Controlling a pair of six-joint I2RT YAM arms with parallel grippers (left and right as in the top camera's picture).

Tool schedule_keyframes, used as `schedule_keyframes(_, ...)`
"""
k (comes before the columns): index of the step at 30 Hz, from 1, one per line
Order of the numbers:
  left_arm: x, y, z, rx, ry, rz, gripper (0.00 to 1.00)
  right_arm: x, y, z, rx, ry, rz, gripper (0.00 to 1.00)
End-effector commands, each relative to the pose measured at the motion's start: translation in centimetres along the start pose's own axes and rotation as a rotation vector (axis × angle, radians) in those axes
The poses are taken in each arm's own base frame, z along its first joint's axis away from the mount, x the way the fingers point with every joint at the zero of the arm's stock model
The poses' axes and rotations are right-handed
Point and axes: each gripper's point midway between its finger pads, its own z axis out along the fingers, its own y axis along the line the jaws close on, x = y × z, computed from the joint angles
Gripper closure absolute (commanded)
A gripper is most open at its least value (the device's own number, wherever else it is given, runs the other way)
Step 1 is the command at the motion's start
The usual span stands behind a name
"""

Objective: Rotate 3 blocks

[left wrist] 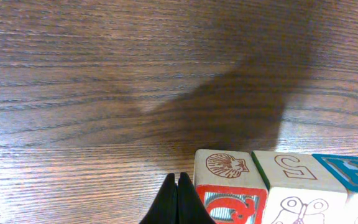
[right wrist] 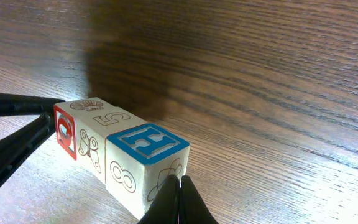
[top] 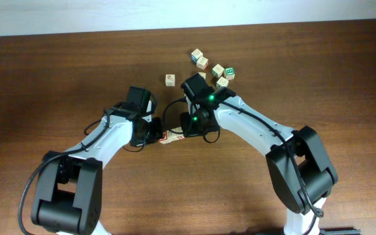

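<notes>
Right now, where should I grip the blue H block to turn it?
Likely from above: take the H block across its long-side faces, the 8 face and its opposite. Its inner face sits against the 5 block, so only those sides offer a free pair. The shut right gripper at its outer end must open first.

You have three blocks [right wrist: 114, 146] lined up in one row. Overhead you can count seven more cubes [top: 202, 62]: six clustered and one alone. Whether an arm covers another, you cannot tell. Two arms [top: 253, 124], one table [top: 44, 78].
</notes>
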Motion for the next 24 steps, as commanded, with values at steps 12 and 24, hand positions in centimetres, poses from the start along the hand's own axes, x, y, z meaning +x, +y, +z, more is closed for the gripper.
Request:
schedule_keyframes(12, 0.6, -1.3, 0.4, 0.061, 0.028, 0.027, 1.00, -0.5, 5.3, -2.0, -0.101, -0.046, -0.107, 0.96)
schedule_keyframes(24, 0.6, -1.3, 0.4, 0.061, 0.028, 0.026, 1.00, -0.2, 6.1, -2.0, -0.103, -0.046, -0.126, 0.96)
